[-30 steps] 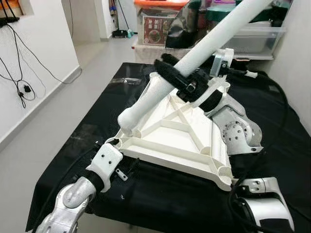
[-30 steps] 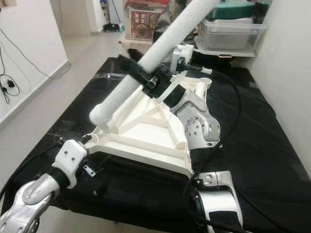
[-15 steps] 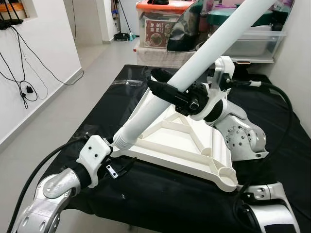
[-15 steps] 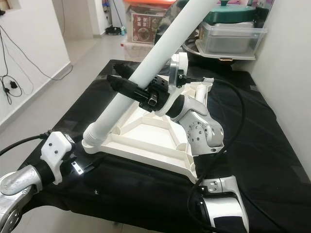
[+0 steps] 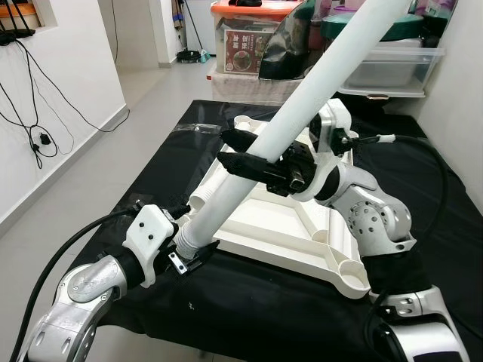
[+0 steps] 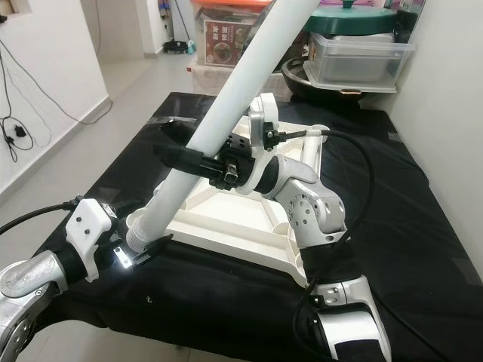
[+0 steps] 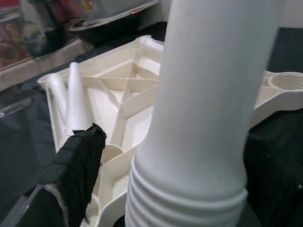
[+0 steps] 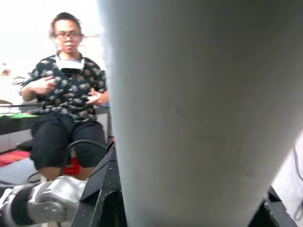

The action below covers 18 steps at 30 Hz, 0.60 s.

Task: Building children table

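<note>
Now the right hand (image 5: 260,162) clamps the table leg (image 5: 302,113), and the left hand is open around its end.

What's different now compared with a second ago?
The right hand has swung the white leg steeper, bringing its threaded end down from above the tabletop to that panel's near-left corner. The left hand has come up to that end. The right hand stays clamped on the leg; the tabletop still lies on the black cloth.
</note>
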### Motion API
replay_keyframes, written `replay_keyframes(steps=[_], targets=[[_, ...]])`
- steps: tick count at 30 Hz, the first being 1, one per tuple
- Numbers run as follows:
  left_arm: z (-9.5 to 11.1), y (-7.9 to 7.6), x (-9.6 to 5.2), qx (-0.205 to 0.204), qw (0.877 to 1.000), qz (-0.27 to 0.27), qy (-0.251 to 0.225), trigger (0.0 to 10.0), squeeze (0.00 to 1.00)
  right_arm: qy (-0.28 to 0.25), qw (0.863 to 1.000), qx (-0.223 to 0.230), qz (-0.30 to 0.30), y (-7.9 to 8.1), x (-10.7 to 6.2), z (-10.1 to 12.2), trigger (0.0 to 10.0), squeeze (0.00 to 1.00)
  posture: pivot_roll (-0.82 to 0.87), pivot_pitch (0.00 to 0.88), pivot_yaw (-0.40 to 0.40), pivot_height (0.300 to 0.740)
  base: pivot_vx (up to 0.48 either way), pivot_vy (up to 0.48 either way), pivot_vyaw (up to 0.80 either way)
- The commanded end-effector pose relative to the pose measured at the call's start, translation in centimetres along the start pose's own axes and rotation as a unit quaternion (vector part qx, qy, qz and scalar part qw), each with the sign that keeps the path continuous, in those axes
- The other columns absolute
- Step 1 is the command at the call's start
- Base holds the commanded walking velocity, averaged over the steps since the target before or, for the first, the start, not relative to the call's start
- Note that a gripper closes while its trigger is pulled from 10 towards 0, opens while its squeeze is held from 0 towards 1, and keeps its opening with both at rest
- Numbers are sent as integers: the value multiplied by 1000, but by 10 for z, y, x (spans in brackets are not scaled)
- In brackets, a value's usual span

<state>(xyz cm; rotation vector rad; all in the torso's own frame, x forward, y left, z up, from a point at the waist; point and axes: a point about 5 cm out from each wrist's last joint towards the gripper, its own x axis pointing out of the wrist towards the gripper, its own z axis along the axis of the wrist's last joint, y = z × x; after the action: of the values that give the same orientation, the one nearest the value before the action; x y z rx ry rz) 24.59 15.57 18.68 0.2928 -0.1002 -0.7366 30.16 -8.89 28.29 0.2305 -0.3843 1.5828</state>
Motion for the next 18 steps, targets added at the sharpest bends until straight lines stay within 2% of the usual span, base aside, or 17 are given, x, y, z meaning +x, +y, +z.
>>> replay_keyframes(steps=[1,2,3,5,6,9,11,18], targets=[[-4,2,2,-13,1000,-9,13,10000,0,-5,999,10,41,8,5,1,0,0,117,0,-52,740,0,0,0],[-4,2,2,-13,1000,-9,13,10000,0,-5,999,10,41,8,5,1,0,0,117,0,-52,740,0,0,0],[-11,2,4,-35,999,-20,22,10000,0,-10,998,12,56,12,8,2,0,0,126,0,-60,740,0,0,0],[-19,1,5,-38,998,-38,37,10000,0,-11,997,12,70,14,10,3,0,0,121,0,-57,740,0,0,0],[-24,-1,6,-35,996,-60,52,10000,0,-8,996,13,85,18,13,2,0,0,118,0,-54,740,0,0,0],[-28,-2,6,-31,995,-75,62,10000,0,-5,995,13,94,19,14,2,0,0,118,0,-54,740,0,0,0],[-32,-3,8,-19,990,-112,80,10000,0,4,994,21,111,25,17,-4,0,0,119,0,-46,740,0,0,0],[-30,-3,10,5,985,-149,88,10000,0,17,992,26,125,32,17,-9,0,0,111,0,-39,740,0,0,0]])
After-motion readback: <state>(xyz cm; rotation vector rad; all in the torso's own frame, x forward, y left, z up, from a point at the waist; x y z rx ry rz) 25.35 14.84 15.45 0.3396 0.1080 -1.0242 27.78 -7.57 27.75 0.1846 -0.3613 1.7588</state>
